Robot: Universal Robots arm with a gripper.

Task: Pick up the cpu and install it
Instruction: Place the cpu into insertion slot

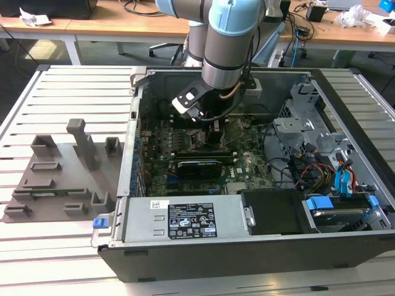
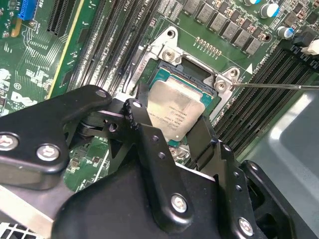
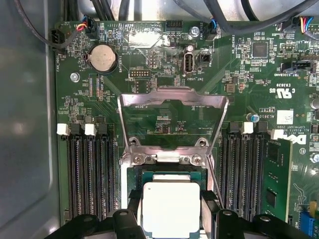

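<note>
Slatted metal table (image 1: 68, 86) carries an open computer case (image 1: 247, 262) lying on its side, with a cluster of grey fixture blocks (image 1: 83, 145) beside it toward the exterior view's left. Inside the case a grey power supply (image 1: 185, 219) lies along the near wall, and the green motherboard (image 1: 166, 176) covers the floor behind it. The robot arm (image 1: 225, 55) reaches down from above into the case, its wrist low over the board. In the first wrist view the motherboard (image 3: 164, 74) shows black memory slots (image 3: 87, 174) on either side of the processor socket (image 3: 172, 172), a round coin cell battery (image 3: 102, 56) near one corner, and the socket's metal load plate (image 3: 174, 92) swung up and open. The cpu (image 3: 171, 209) sits squarely over the socket in both wrist views, its silvery top (image 2: 177, 112) facing up; whether it is fully seated I cannot tell. The black fingers (image 2: 142, 124) are part open around two opposite edges of the cpu, one on each side, not yet gripping it
</note>
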